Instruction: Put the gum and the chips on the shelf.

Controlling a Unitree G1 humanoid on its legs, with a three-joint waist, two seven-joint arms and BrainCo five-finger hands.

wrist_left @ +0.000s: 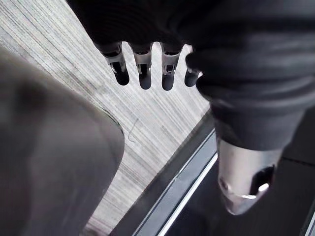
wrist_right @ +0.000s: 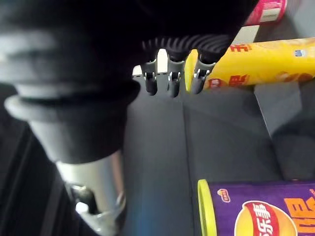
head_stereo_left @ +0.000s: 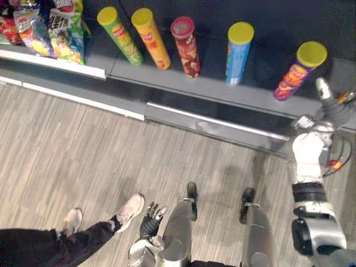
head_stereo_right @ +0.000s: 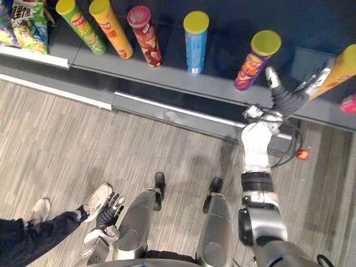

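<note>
Right hand [head_stereo_right: 289,97] is extended over the dark grey shelf [head_stereo_right: 222,83]. Its fingers are straight and grip nothing. The fingertips sit at the side of the tall yellow cardboard chip tube [head_stereo_right: 340,69]; contact cannot be determined. This tube rests on the shelf, near a purple chip tube with a yellow lid [head_stereo_right: 253,64] and just beside a small pink round container [head_stereo_right: 349,104], presumably the gum. Left hand [head_stereo_right: 109,208] hangs low, fingers relaxed, empty. Assessment: both items appear placed. Only clearing the right hand from the shelf remains.
</note>
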